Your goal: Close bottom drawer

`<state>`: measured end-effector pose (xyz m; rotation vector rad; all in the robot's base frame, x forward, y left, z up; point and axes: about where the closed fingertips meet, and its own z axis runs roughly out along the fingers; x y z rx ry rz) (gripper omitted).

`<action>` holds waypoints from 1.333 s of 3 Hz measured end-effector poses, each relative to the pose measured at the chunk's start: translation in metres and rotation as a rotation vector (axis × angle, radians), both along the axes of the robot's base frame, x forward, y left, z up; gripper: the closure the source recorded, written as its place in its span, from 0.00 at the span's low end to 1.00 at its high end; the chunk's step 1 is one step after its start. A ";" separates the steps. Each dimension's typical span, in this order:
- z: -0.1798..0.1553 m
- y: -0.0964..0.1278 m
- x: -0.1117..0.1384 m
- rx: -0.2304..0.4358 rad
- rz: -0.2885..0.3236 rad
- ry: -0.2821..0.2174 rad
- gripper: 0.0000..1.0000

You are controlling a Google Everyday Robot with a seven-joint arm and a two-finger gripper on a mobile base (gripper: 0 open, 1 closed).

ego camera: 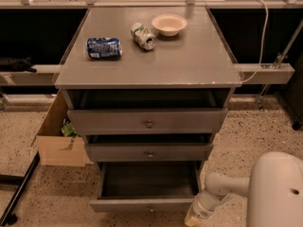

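Arm (226, 185) white, smooth-shelled: bulky rounded housing (277, 193), slimmer tubular link (234, 185); gripper (193, 218) pale yellowish, at view's bottom edge, right of centre.

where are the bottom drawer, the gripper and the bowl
bottom drawer (132, 205): camera view, front panel
gripper (192, 218): camera view, tip, low beside the drawer's right front corner
bowl (169, 24): camera view, inner floor
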<state>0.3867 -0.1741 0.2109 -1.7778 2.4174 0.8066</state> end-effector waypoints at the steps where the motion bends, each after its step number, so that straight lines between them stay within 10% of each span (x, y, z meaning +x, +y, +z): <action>1: 0.001 -0.007 0.039 -0.005 -0.033 -0.049 1.00; 2: 0.001 -0.007 0.039 -0.005 -0.033 -0.049 1.00; 4: -0.004 -0.004 -0.079 0.040 0.016 -0.027 1.00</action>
